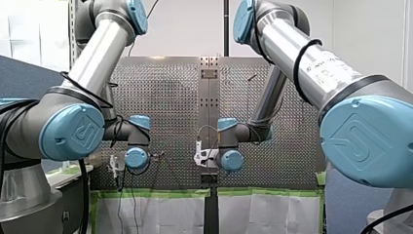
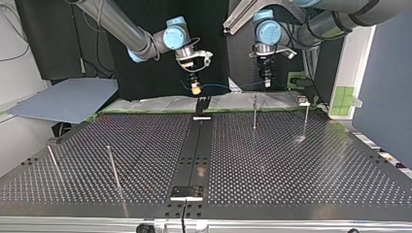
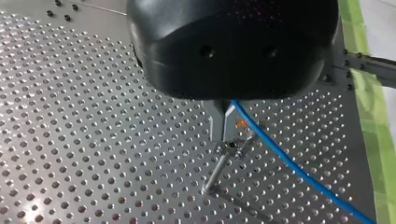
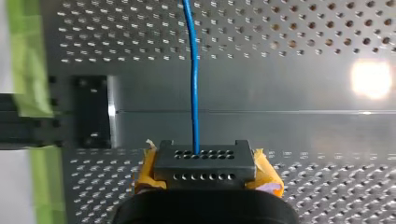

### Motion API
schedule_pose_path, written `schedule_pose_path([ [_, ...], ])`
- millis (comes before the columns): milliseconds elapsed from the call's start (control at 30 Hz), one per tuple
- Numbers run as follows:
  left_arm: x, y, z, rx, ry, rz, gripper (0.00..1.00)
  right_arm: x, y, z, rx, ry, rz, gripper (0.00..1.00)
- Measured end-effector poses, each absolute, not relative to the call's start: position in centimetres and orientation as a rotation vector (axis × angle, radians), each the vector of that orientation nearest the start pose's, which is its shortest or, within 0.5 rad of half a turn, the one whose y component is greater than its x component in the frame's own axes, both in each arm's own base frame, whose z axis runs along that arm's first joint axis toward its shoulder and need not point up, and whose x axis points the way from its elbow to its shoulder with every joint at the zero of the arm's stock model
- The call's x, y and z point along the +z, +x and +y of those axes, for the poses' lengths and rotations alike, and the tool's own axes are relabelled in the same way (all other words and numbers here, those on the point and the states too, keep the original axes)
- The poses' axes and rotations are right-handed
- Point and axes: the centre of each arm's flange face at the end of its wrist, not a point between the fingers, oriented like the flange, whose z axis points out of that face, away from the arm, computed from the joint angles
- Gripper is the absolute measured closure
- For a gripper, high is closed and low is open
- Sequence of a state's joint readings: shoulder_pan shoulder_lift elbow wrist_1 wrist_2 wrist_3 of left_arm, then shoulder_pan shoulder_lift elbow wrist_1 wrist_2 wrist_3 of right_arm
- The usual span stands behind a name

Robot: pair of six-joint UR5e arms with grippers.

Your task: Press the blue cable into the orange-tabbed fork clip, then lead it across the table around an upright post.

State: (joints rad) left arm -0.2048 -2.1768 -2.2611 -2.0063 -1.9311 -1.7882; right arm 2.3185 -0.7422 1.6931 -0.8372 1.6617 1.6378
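The blue cable (image 2: pixel 228 86) hangs taut between both grippers above the table's far edge. In the left wrist view my left gripper (image 3: pixel 223 134), black with metal fingers, is shut on the blue cable (image 3: pixel 289 163), which trails away beside it. Just under its fingertips stand an orange tab (image 3: pixel 242 124) and a small clip (image 3: pixel 232 147) on top of an upright post (image 3: pixel 215 171). My right gripper (image 4: pixel 205 161), with yellow pads, is shut on the cable (image 4: pixel 192 70), which runs straight ahead of it. In the top view my right gripper (image 2: pixel 195 88) is at the left and my left gripper (image 2: pixel 265 78) at the right.
Upright posts stand on the perforated table (image 2: pixel 291 165): two at the far right of the top view (image 2: pixel 254 112) (image 2: pixel 305 121), two at the near left (image 2: pixel 113 167) (image 2: pixel 53 162). A dark centre rail (image 2: pixel 194 150) crosses the table. Green tape (image 4: pixel 28 60) lines the edge.
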Motion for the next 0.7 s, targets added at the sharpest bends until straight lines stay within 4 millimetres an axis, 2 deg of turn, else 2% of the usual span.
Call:
schedule_pose_path([
  [133, 0.5, 39.6, -17.9, 0.015, -0.276, 1.727, 1.00, 2.6, 52.0, -38.8, 1.634, 1.753, -0.932, 1.00],
  [367, -2.0, 39.5, -17.3, 0.030, -0.271, 1.781, 1.00, 2.6, 51.6, -39.7, 1.626, 1.746, -0.931, 1.00],
  [700, -2.0, 42.1, -17.9, -0.031, -0.264, 1.785, 1.00, 1.7, 51.4, -39.9, 1.624, 1.761, -0.925, 1.00],
])
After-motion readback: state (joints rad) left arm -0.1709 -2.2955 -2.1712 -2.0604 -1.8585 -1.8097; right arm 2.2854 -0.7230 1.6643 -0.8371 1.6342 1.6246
